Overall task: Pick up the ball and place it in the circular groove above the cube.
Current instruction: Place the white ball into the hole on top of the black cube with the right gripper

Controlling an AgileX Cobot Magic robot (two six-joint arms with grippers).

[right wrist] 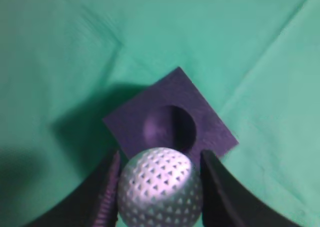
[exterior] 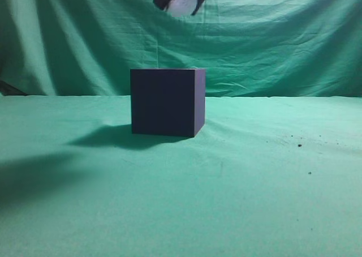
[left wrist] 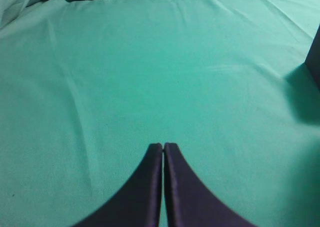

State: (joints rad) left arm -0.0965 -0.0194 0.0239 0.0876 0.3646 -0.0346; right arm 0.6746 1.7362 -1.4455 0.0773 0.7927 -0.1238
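Observation:
The dark navy cube (exterior: 167, 101) stands on the green cloth in the middle of the exterior view. In the right wrist view I look down on its top face (right wrist: 210, 122), which has a round groove (right wrist: 169, 128). My right gripper (right wrist: 160, 172) is shut on the white dimpled ball (right wrist: 161, 187) and holds it high above the cube; both show at the top edge of the exterior view (exterior: 181, 1). My left gripper (left wrist: 163, 147) is shut and empty over bare cloth, with the cube's edge (left wrist: 315, 52) at the far right of its view.
A green cloth covers the table (exterior: 254, 200) and hangs as a backdrop (exterior: 283, 36). A few small dark specks (exterior: 299, 145) lie on the cloth to the right of the cube.

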